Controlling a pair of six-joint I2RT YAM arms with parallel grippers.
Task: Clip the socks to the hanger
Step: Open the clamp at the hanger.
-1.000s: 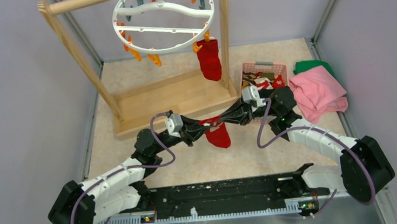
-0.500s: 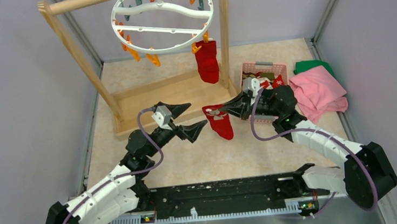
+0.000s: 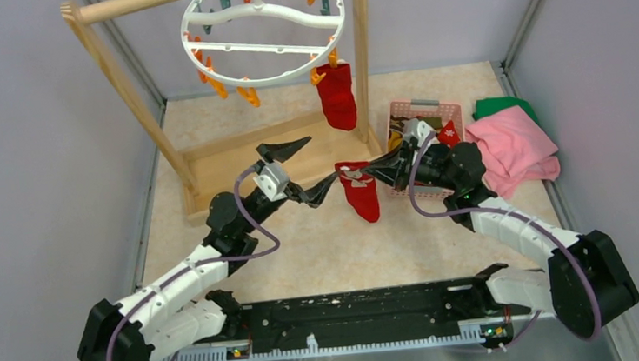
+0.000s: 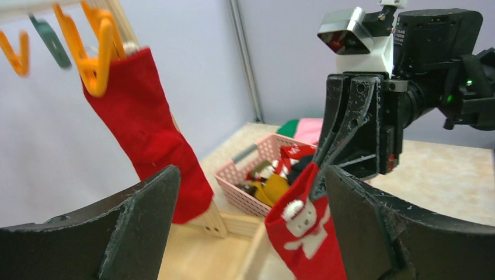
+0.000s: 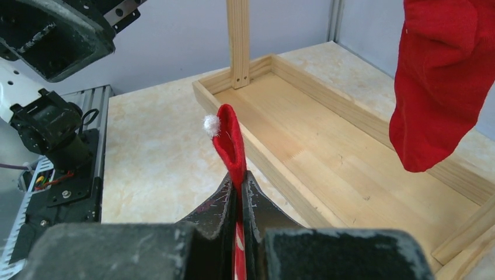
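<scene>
The white ring hanger [image 3: 263, 28] hangs from the wooden rack with orange clips [image 4: 93, 52] round its rim. One plain red sock [image 3: 337, 96] is clipped at its right side and also shows in the left wrist view [image 4: 146, 134]. My right gripper [image 3: 349, 174] is shut on the cuff of a red sock with a white figure [image 3: 363, 196], which dangles freely above the table [image 4: 306, 233]. The cuff sticks up between the jaws [image 5: 230, 140]. My left gripper [image 3: 306, 171] stands wide open just left of that sock, nothing between its fingers [image 4: 146, 221].
A pink basket [image 3: 401, 108] holding several socks sits behind the right gripper. Pink cloth [image 3: 510, 151] and green cloth [image 3: 501, 105] lie at the right. The wooden rack's base tray [image 3: 279, 153] lies under the hanger, its post [image 3: 363, 54] beside the hung sock.
The left gripper let go of the patterned sock, opened wide and rose, moving forward. The right gripper kept hold of the sock, which now hangs from it alone.
</scene>
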